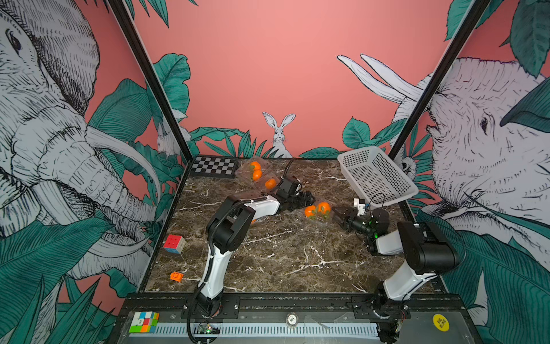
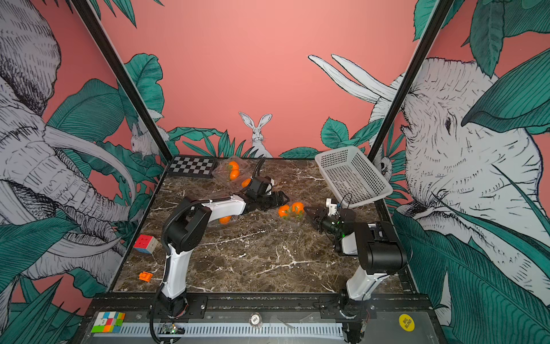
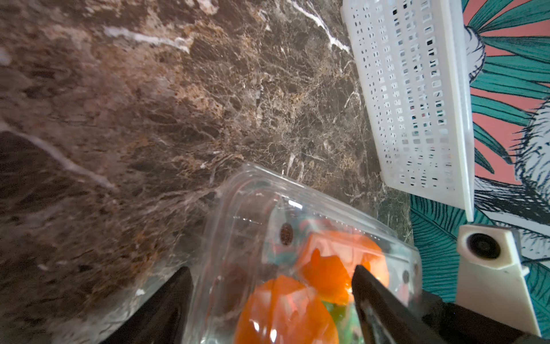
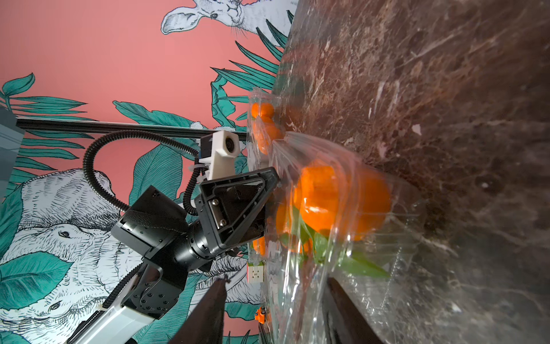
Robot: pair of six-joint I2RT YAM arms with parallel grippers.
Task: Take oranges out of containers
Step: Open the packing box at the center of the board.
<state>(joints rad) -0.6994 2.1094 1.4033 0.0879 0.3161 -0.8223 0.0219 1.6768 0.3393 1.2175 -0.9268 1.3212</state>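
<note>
A clear container (image 1: 320, 219) with two oranges (image 1: 323, 207) lies mid-table between my two grippers. My left gripper (image 1: 311, 199) reaches it from the left. In the left wrist view its fingers (image 3: 175, 297) stand open, one outside the container's wall and one over the oranges. My right gripper (image 1: 334, 210) comes from the right. It (image 4: 276, 283) stands open astride the container's (image 4: 372, 268) near plastic edge. Two more containers (image 1: 247, 171) with oranges (image 1: 257, 175) sit at the back left. Another orange (image 2: 224, 220) shows under the left arm.
A white perforated basket (image 1: 375, 175) leans tilted at the back right, close behind the right arm. A chessboard (image 1: 213, 166) lies at the back left. A Rubik's cube (image 1: 174, 244) and a small orange block (image 1: 176, 276) sit near the left edge.
</note>
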